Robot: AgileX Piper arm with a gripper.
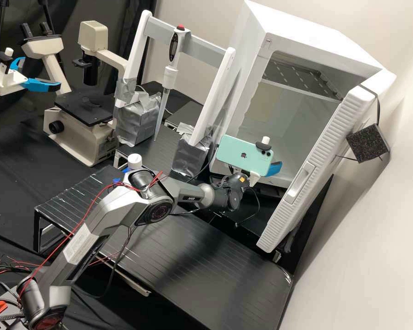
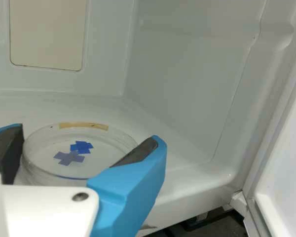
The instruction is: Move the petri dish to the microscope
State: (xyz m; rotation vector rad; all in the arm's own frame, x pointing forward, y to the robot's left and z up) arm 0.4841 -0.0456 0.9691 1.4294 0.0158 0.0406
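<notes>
At the incubator's open front, the gripper [image 1: 273,168] shows a blue finger beyond the phone mounted on the wrist. In the wrist view the gripper [image 2: 87,139] is shut on the clear round petri dish [image 2: 101,154], one dark pad against each side. The dish has blue crossed marks and a tan strip at its rim. It is inside the white incubator [image 1: 328,43], low near the front lip; whether its base touches the floor cannot be told. The beige microscope [image 1: 85,133] with its black stage stands at the back left.
The incubator door [image 1: 314,169] hangs open on the right. Between microscope and incubator stands a white rack [image 1: 215,101] holding a pipette [image 1: 170,75]. A white-capped bottle [image 1: 134,161] stands behind the arm's elbow. A second arm's blue-fingered gripper [image 1: 40,85] is at the far left.
</notes>
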